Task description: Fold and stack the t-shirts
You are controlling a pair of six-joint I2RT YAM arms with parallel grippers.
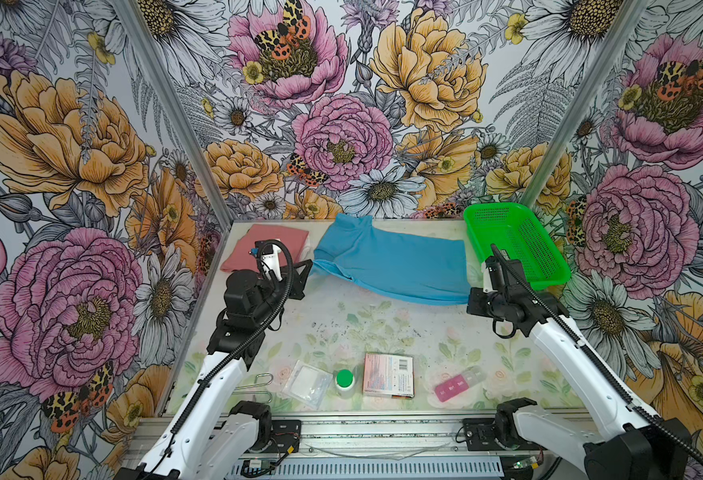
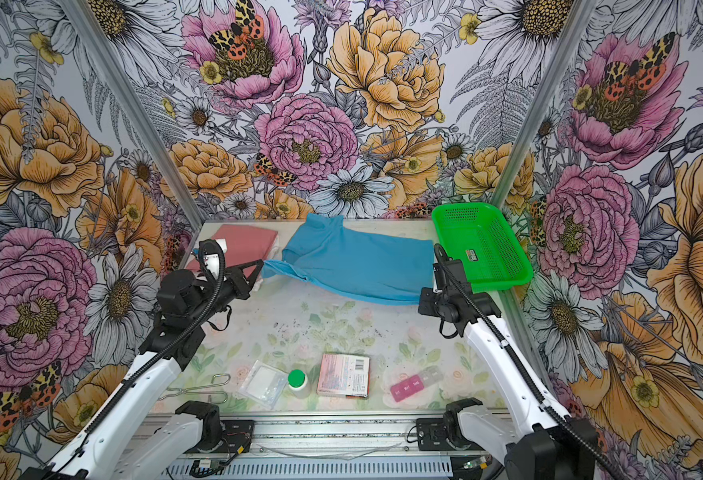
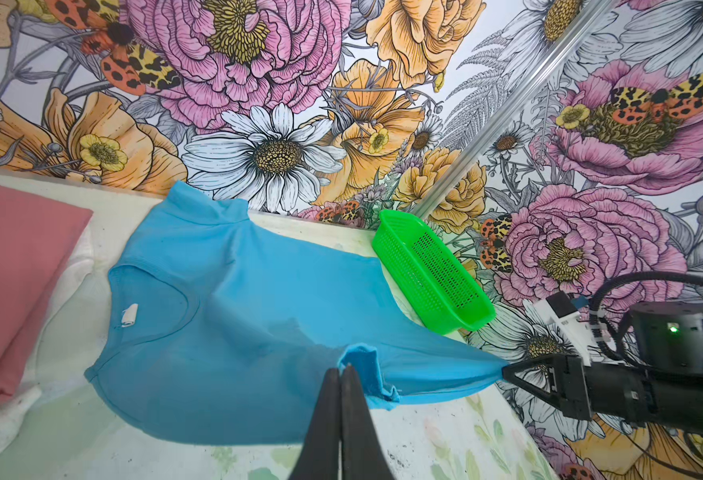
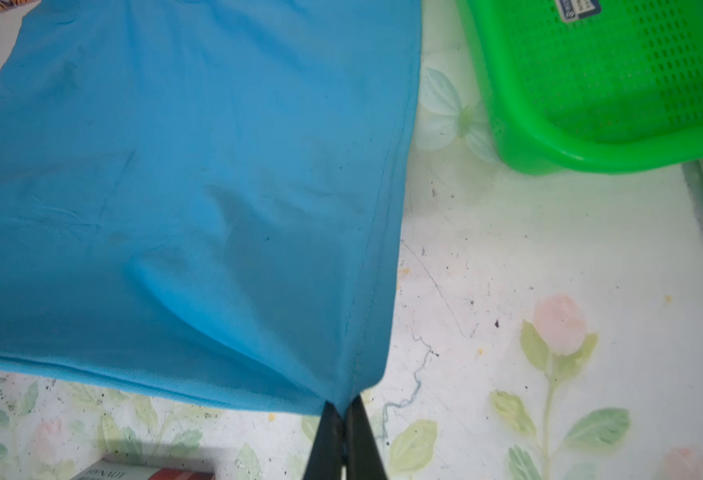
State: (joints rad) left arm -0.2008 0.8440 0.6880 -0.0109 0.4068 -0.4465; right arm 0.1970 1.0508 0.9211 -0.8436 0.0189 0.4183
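Observation:
A sky-blue t-shirt is stretched across the far half of the table, its white neck label showing in the left wrist view. My left gripper is shut on its sleeve edge at the left. At the right, my right gripper is shut on the near hem corner, which is lifted slightly. A folded salmon-pink t-shirt lies at the far left on top of white fabric.
A green mesh basket stands at the far right corner, next to the shirt's hem. Along the near edge lie wire tongs, a clear plastic bag, a green-capped bottle, a pink box and a pink pill case.

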